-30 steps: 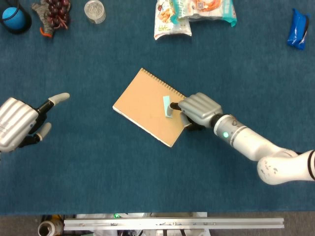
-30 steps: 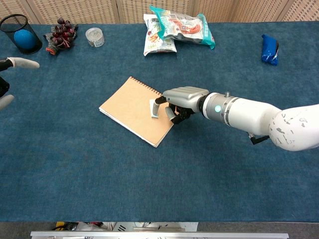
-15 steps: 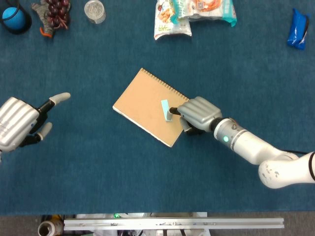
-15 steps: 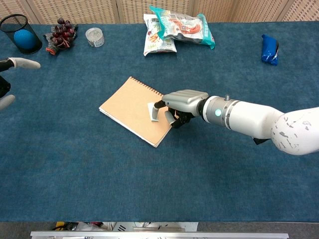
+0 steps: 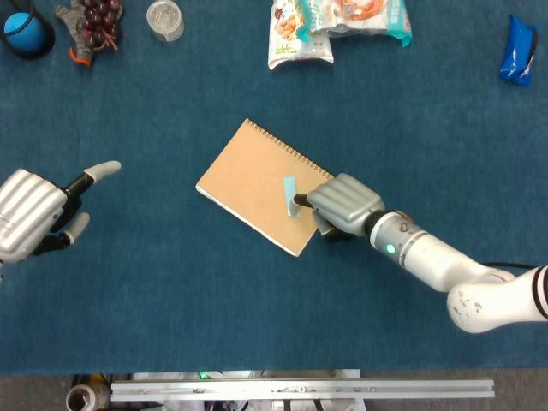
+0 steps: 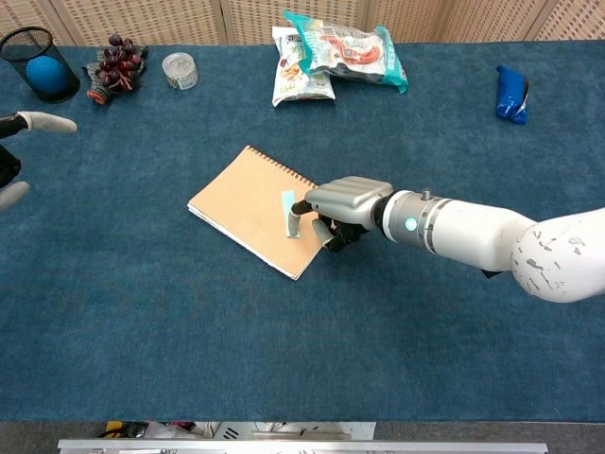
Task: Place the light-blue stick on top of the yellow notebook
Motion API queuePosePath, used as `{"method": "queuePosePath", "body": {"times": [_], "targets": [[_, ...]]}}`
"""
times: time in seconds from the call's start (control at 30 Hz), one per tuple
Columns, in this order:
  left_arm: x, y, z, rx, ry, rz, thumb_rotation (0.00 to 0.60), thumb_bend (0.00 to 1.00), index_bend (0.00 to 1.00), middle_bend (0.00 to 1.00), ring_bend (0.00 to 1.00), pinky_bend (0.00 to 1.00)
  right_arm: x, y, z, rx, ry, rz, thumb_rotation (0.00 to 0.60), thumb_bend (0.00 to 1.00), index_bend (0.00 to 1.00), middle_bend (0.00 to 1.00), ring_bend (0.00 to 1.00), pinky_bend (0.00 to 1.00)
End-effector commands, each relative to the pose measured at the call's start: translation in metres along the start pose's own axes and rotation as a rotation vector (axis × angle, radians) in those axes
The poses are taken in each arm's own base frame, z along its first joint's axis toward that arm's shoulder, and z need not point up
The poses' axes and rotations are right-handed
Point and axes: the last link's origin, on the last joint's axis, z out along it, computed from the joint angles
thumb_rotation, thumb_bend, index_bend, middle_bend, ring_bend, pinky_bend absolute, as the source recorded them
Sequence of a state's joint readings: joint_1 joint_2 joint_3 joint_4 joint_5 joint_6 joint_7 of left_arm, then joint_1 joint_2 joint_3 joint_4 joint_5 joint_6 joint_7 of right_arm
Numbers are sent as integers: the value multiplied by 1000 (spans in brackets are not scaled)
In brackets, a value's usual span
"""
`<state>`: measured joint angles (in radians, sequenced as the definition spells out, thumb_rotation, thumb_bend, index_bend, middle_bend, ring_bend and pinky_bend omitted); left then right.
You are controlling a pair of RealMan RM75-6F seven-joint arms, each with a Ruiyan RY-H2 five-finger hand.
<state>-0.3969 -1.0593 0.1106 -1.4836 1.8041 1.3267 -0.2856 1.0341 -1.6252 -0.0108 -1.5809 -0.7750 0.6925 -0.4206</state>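
Observation:
The yellow notebook [image 5: 247,180] [image 6: 238,203] lies at an angle in the middle of the blue table, spiral edge toward the far right. The light-blue stick [image 5: 290,196] [image 6: 287,206] is over its right part, near the corner. My right hand [image 5: 345,203] [image 6: 347,199] reaches in from the right, fingers curled, and has one fingertip on the stick's near end. Whether the stick rests flat on the cover I cannot tell. My left hand [image 5: 32,212] [image 6: 21,123] hovers at the far left edge, holding nothing, with fingers apart.
Snack bags [image 5: 338,21] [image 6: 331,52] lie at the back centre. A blue packet [image 5: 518,50] sits back right. At the back left are a small round jar [image 5: 164,19], a bunch of grapes [image 5: 94,21] and a black mesh cup [image 5: 24,32] holding a blue ball.
My right hand has slid a little toward the near side with the stick, which now lies lower on the notebook. The left hand has stayed in place.

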Motion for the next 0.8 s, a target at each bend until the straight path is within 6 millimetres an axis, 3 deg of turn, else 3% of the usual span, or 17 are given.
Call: {"method": "queuePosePath", "body": {"times": [0.03,0.8], "targets": [[0,0,0,1,2,-1,600,459,127,836,914,872,1,-2,-1,2,9,1,600,1000,312,1000,1000,1000],[0,-2,-2,8,1,-3,600,460,116,835,913,873,4,-5,-9,13,32,6,600,1000,312,1000,1000,1000]]}}
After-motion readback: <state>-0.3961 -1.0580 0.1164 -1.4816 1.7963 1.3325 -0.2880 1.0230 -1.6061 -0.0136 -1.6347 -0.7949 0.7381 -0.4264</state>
